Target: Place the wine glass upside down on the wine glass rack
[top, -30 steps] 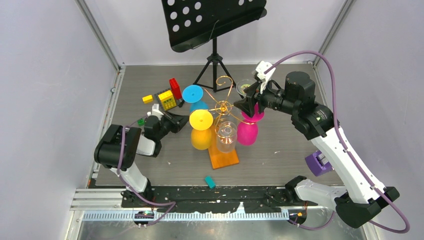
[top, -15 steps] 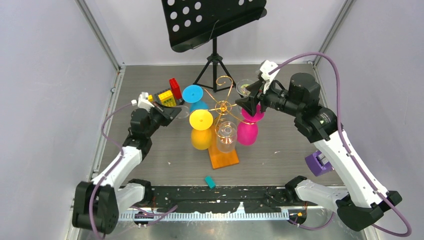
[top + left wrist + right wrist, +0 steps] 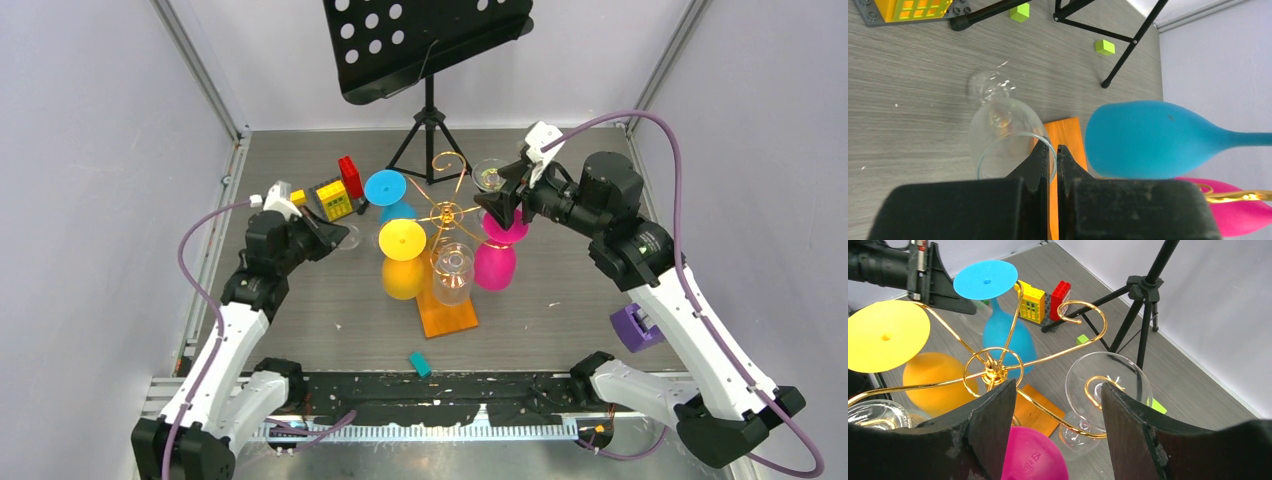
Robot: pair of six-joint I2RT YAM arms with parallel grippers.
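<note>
Left fingers (image 3: 1037, 167) are pinched shut on the rim of the clear glass (image 3: 998, 125), which is held above the table (image 3: 908, 100) at nine o'clock from the rack (image 3: 446, 212). The right fingers (image 3: 988, 430) stand wide above the rack's three o'clock. I judge the grasp made, so I'm already lifting; next I invert and hook the stem into the free twelve-o'clock loop (image 3: 1082, 303).

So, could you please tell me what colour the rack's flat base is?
Orange; the base shows best in the top external view.

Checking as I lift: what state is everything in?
left tool: shut on loose glass's rim
loose glass: held above the table, unracked
right tool: open, empty
pink glass: hung upside down
yellow glass: hung upside down
blue glass: hung upside down
front clear glass: hung upside down
rear clear glass: hung upside down
rack: one arm free
</note>
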